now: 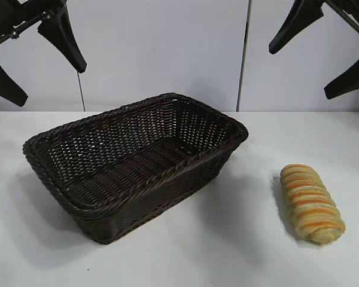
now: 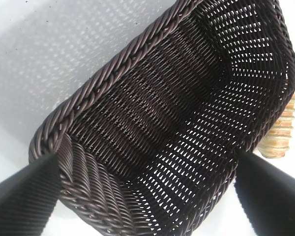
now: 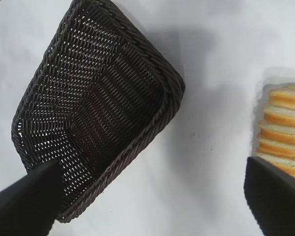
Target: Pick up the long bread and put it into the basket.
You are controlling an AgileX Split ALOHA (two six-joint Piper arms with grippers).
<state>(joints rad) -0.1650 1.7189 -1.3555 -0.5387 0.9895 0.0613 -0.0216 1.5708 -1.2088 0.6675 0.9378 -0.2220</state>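
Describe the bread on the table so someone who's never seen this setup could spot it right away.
Start at the large dark brown woven wicker basket on the white table. To its right in the exterior view, apart from it, lies an oblong golden-tan loaf. Its crosswise orange and cream stripes mark it out; nothing else loose lies on the table.

The basket (image 1: pixel 134 164) sits on the table (image 1: pixel 227 251) left of centre in the exterior view, with nothing in it. The long bread (image 1: pixel 311 203) lies on the table at lower right, well apart from the basket. The left gripper (image 1: pixel 33 57) hangs at upper left, above the basket; the right gripper (image 1: pixel 326 51) hangs at upper right, above the bread.
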